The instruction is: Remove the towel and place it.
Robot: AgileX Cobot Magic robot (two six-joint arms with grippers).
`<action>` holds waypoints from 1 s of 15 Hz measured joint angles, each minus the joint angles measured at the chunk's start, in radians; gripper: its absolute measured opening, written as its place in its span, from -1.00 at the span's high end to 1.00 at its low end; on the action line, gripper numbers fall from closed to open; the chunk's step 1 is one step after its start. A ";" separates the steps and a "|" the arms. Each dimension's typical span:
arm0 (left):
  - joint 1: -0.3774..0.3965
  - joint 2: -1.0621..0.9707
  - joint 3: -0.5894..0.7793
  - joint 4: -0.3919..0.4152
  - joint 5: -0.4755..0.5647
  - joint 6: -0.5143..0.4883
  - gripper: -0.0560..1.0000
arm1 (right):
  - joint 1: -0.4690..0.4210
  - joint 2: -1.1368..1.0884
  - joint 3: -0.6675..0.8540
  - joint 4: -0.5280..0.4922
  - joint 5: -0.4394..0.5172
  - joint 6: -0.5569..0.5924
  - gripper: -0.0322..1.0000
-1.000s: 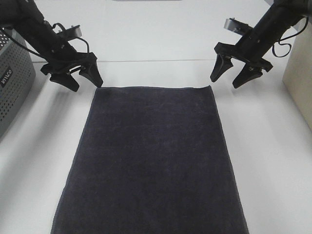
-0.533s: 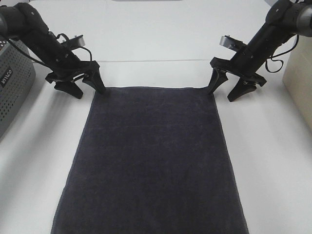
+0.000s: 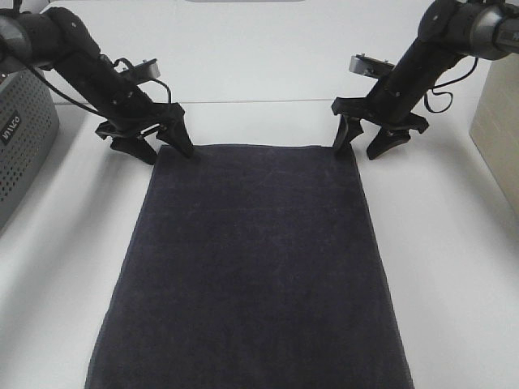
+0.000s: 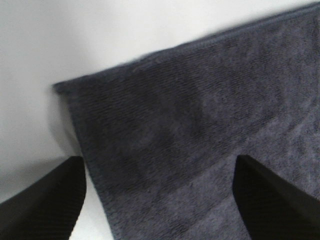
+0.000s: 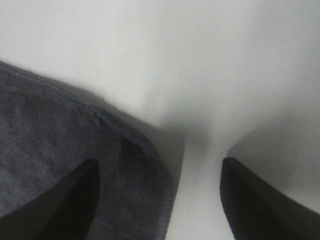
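The towel (image 3: pixel 251 267) lies flat and spread out on the white counter (image 3: pixel 454 267), long side running from near the far end toward the camera, with no folds that I can see. My left claw (image 3: pixel 168 154) is down at its far left corner, spread wide and holding nothing. From my left wrist, one finger (image 4: pixel 275 200) is over the dark cloth and the other (image 4: pixel 45 200) over bare counter, with the corner between them. My right claw (image 3: pixel 355 151) is at the far right corner, also spread and empty, straddling the hem the same way. Whether my tips touch the cloth I cannot tell. A grey perforated bin (image 3: pixel 20 146) stands at the left edge and a beige box (image 3: pixel 496 121) at the right, both apart from the towel.
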 joint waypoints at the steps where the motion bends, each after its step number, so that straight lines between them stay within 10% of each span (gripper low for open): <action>1: -0.020 0.001 -0.003 0.015 -0.014 -0.015 -0.55 | 0.025 -0.001 0.000 -0.049 -0.015 0.031 -0.37; 9: -0.091 0.001 -0.008 0.182 -0.077 -0.159 -0.20 | 0.082 -0.004 0.000 -0.201 -0.048 0.129 0.38; 12: -0.095 0.004 -0.008 0.176 -0.067 -0.164 0.26 | 0.094 0.003 0.000 -0.160 -0.049 0.132 0.92; 15: -0.099 0.011 -0.008 0.151 -0.057 -0.140 0.87 | 0.113 0.005 0.000 -0.124 -0.066 0.132 0.92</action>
